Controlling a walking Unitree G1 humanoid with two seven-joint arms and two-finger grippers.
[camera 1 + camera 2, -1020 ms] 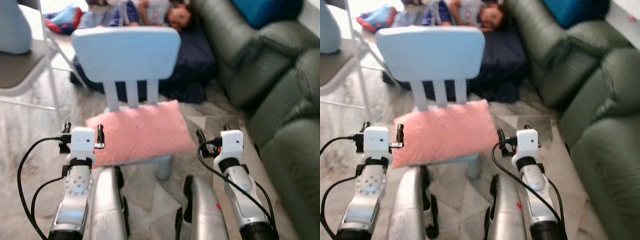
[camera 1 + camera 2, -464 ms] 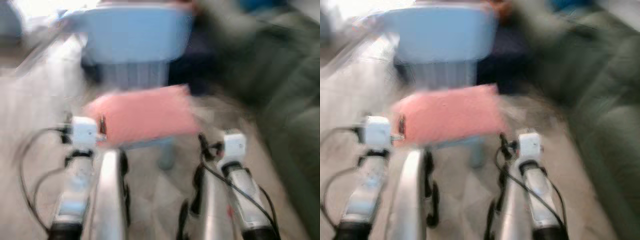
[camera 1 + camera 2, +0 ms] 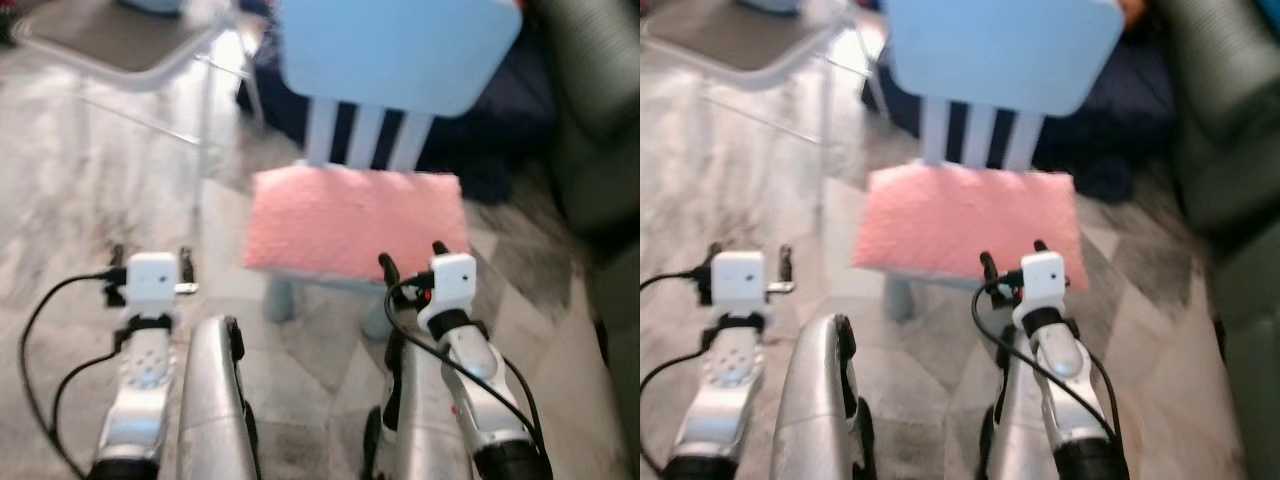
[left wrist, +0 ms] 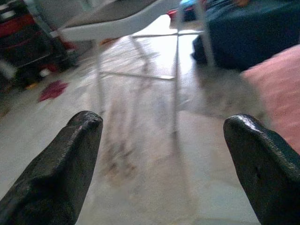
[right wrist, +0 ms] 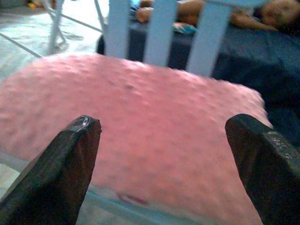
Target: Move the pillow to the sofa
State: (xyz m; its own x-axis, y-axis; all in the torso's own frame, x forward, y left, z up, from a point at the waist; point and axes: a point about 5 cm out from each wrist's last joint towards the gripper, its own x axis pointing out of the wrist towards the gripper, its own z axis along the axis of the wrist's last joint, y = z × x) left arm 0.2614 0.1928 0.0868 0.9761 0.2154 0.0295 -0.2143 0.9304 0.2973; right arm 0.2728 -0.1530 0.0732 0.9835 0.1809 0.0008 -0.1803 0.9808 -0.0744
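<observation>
- The pillow (image 3: 355,222) lies flat on the seat of the small light-blue chair (image 3: 395,55), covering the seat from its front edge back to the slats; one front corner overhangs the seat edge on the robot's right.
- Against a second ago the whole view has shifted: the chair and pillow sit more to the right and closer under the right arm. This reads as the robot having stepped and turned, not the pillow having moved.
- For the task, that means the approach is nearly done and the grasp is not yet begun; the pillow is still untouched.
- The pillow is pink, rectangular and thin, with a nubbly, fleecy surface; it looks soft and likely to sag when lifted by one edge.
- The right gripper (image 5: 159,154) hovers just short of the pillow's front edge, its two black fingers spread wide with nothing between them.
- The left gripper (image 4: 164,154) is also spread open and empty, over bare floor (image 3: 90,200) beside the chair, well off the pillow's left edge.
- The dark green sofa (image 3: 590,110) stands to the robot's right, near the chair.
</observation>
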